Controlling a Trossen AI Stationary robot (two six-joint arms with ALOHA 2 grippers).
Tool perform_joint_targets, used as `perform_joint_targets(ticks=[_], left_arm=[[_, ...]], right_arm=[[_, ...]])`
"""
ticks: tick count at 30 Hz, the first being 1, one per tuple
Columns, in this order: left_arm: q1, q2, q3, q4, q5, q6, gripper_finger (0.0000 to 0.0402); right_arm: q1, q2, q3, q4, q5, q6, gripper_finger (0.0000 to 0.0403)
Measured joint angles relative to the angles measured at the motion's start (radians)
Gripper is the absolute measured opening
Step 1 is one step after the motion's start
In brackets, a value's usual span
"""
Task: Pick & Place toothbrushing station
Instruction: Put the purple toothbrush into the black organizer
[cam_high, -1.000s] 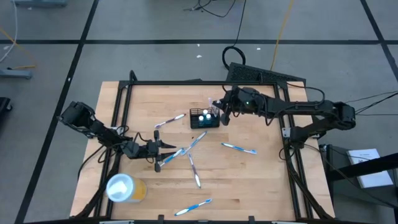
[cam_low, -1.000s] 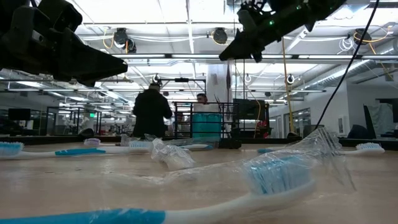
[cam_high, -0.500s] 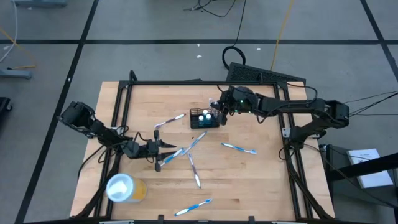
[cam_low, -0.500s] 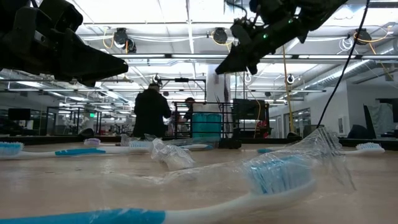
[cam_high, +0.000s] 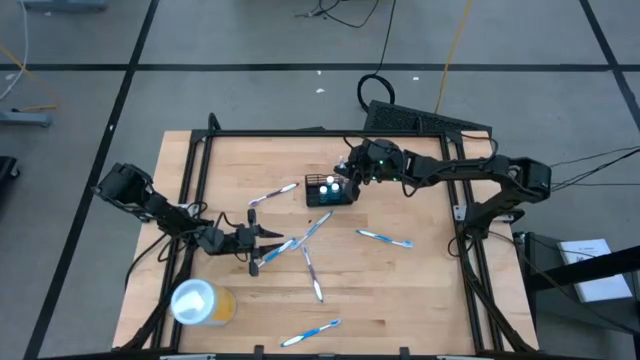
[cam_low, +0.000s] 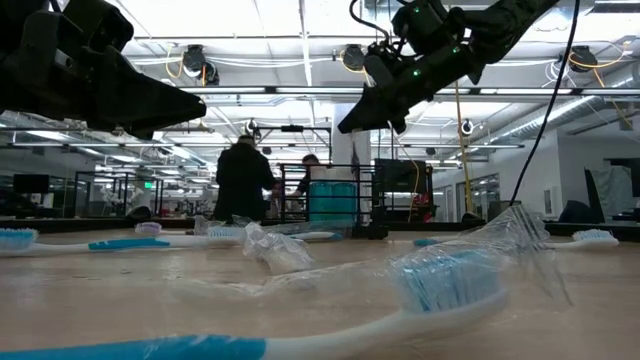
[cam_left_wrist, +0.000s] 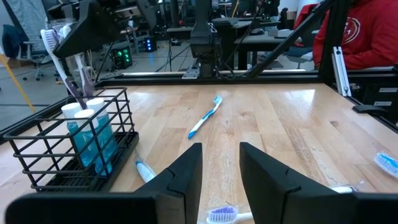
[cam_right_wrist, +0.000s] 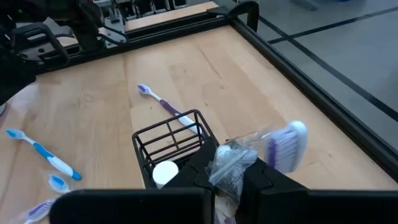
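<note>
Wooden table, right pincer clenched on a wrapped purple toothbrush — over the toothbrushing station, left pincer released — empty

Eight toothbrushes, one holder, one cup

Right gripper hides part of holder; toothbrush handle wrapped, unclear.

Overhead, table-level, two wrist views
</note>
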Motion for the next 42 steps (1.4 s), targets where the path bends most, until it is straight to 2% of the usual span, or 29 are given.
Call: perform_joint_targets(ticks=[5, 19, 34, 42], left_arm=[[0.0, 0.0, 0.0, 0.0, 0.0, 0.0, 0.0113], [0.0, 0.0, 0.0, -0.002, 0.0, 0.0, 0.0113], [0.0, 0.0, 0.0, -0.002, 0.001, 0.0, 0.0113], [0.0, 0.0, 0.0, -0.002, 0.001, 0.0, 0.0113]], right_arm=[[0.0, 0.0, 0.0, 0.0, 0.003, -0.001, 0.0013], [0.01, 0.0, 0.0, 0.01, 0.011, -0.011, 0.0076], [0.024, 0.001, 0.0, 0.064, 0.016, -0.029, 0.0195], [0.023, -0.004, 0.0, 0.144, 0.021, -0.047, 0.0207]])
